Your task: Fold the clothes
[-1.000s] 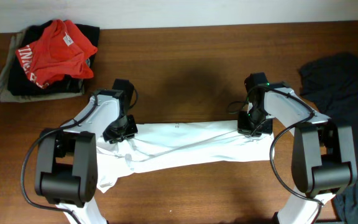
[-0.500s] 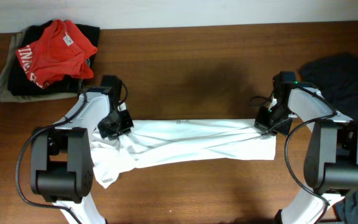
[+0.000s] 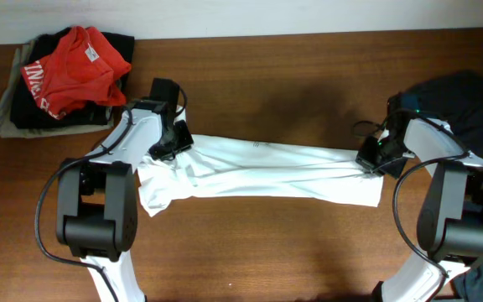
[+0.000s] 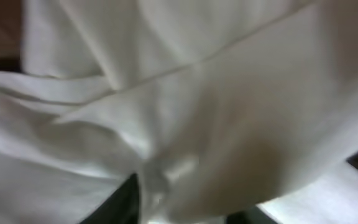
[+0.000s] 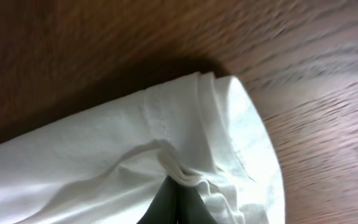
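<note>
From overhead, we see the white T-shirt drawn into a long, wrinkled band across the brown counter. It runs from the left gripper to the right gripper, and each gripper sits on one end of the band. Well beyond the left gripper, on its outer side, a red garment with white lettering lies on a dark pile. Just outside the right gripper lies a black T-shirt (apart from the white one, as far as we can judge).

In the left wrist view, white fabric fills nearly everything ahead of the left gripper, with a seam crossing it. Two dark fingers show at the bottom edge with cloth bunched between them. We cannot tell whether they grip it or merely sit around it.

In the right wrist view, the right gripper is clamped tight on a gathered fold of the white T-shirt. The shirt's hemmed edge curves just ahead of the gripper, with bare wood beyond.
</note>
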Action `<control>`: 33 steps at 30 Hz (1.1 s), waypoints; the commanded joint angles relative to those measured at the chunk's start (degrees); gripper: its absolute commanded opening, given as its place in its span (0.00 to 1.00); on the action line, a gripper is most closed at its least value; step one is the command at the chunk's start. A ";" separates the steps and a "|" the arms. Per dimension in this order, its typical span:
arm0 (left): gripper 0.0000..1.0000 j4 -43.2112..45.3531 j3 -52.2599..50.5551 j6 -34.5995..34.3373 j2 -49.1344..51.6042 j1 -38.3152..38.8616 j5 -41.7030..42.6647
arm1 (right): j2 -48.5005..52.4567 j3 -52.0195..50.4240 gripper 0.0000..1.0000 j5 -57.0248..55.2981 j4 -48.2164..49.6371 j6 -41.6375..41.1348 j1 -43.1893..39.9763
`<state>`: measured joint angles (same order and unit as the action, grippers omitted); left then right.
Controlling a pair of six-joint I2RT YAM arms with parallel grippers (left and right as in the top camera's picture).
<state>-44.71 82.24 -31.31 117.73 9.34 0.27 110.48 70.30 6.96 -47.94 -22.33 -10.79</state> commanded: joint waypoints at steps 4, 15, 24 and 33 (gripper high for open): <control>0.59 -1.66 2.16 3.08 0.81 -2.32 -4.63 | 0.15 6.05 0.04 -3.13 -2.75 -0.37 -1.36; 0.63 -18.45 19.12 4.20 0.74 -2.64 -15.08 | 0.13 20.96 0.10 -5.49 -17.18 3.67 -1.31; 0.71 -18.67 20.55 4.00 0.81 -2.51 -11.39 | 0.15 21.86 0.32 -5.64 -18.78 3.67 -1.22; 0.73 -14.21 20.55 3.54 8.31 -2.05 -4.52 | 0.15 21.86 0.33 -4.42 -19.61 3.69 -1.18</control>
<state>-59.07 102.24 -27.86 120.88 7.09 -8.38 110.63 91.20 2.48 -67.33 -18.83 -11.70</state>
